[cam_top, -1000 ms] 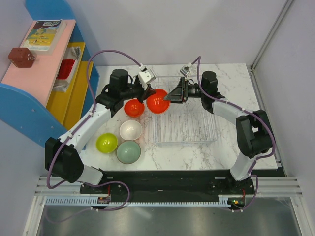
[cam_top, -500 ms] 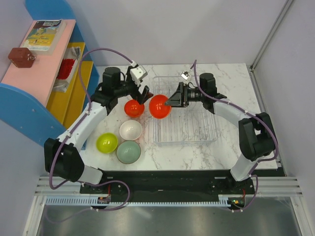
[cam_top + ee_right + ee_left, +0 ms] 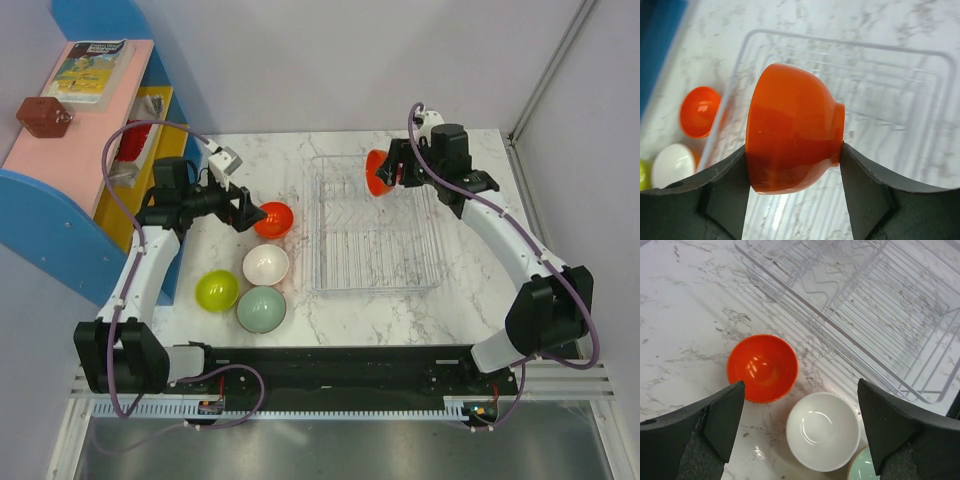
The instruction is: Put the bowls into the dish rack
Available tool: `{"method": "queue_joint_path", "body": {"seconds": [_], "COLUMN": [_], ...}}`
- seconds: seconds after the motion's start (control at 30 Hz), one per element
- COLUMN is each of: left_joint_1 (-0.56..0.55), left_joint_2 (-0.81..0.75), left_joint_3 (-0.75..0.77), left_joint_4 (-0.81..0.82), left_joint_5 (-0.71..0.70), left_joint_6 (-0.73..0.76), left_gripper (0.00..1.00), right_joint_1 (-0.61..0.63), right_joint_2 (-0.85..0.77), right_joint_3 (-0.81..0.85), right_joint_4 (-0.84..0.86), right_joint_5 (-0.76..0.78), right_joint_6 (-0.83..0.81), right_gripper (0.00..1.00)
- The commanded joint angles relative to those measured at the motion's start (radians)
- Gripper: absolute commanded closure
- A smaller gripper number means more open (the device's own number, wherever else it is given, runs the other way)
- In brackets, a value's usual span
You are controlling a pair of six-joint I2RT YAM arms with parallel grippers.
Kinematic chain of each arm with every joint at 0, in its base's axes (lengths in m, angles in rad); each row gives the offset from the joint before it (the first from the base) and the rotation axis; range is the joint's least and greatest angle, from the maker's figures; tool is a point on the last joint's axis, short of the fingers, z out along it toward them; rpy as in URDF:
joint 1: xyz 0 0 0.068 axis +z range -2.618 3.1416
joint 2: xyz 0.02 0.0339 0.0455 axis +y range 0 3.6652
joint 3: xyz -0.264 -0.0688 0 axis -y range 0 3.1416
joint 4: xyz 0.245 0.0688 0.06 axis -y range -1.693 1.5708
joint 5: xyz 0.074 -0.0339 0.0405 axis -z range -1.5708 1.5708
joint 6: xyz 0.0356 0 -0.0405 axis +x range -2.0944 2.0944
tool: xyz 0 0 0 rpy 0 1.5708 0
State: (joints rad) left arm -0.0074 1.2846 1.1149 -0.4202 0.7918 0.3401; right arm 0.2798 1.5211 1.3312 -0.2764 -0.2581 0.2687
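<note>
Top view:
- Right jaws are closed on a red-orange bowl [image 3: 377,172], held over the far wall of the dish rack [image 3: 375,250], toward the far edge of the bench [image 3: 400,315]. The wrist partly hides the bowl here.
- Left jaws stand wide open and grip nothing. They sit high, just on the left-edge side of the second red-orange bowl [image 3: 273,219] and apart from it.
- Four bowls sit upright on the bench between the rack and the left edge. The second red-orange bowl is farthest back and the white bowl [image 3: 266,265] is next. The lime-yellow bowl [image 3: 217,290] and grey-green bowl [image 3: 261,309] sit side by side nearest the near edge.
- Cannot tell whether the grey-green and white bowls touch.

Right wrist view adds:
- The held bowl [image 3: 792,132] is turned on its side. Its foot ring is against one finger [image 3: 865,190] and its rim is at the other.
- The ribbed rack floor [image 3: 910,100] lies beneath it.

Left wrist view adds:
- The second red-orange bowl [image 3: 762,368] and the white bowl [image 3: 823,431] show in the gap between the spread fingers [image 3: 715,420], clear of both.
- Only a sliver of the grey-green bowl [image 3: 863,466] shows at the bottom edge.
- The rack's wavy wire dividers [image 3: 880,315] are plain here.
</note>
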Motion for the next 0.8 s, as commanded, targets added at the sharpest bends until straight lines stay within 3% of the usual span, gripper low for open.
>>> {"method": "queue_joint_path", "body": {"seconds": [0.0, 0.37, 0.77], "left_joint_1": [0.006, 0.069, 0.084], "left_joint_2": [-0.053, -0.048, -0.039], "left_joint_3": [-0.082, -0.129, -0.139], "left_joint_4": [-0.078, -0.092, -0.071], "left_joint_5": [0.147, 0.251, 0.282], "left_joint_6": [0.105, 0.140, 0.128], "left_gripper": [0.00, 0.00, 0.00], "right_joint_1": [0.002, 0.061, 0.136], "right_joint_2": [-0.015, 0.011, 0.100], "right_joint_3": [0.097, 0.106, 0.103], "right_joint_4": [-0.098, -0.132, -0.142], "right_joint_5": [0.371, 0.574, 0.592], "right_joint_6": [-0.154, -0.318, -0.359], "right_gripper": [1.00, 1.00, 1.00]}}
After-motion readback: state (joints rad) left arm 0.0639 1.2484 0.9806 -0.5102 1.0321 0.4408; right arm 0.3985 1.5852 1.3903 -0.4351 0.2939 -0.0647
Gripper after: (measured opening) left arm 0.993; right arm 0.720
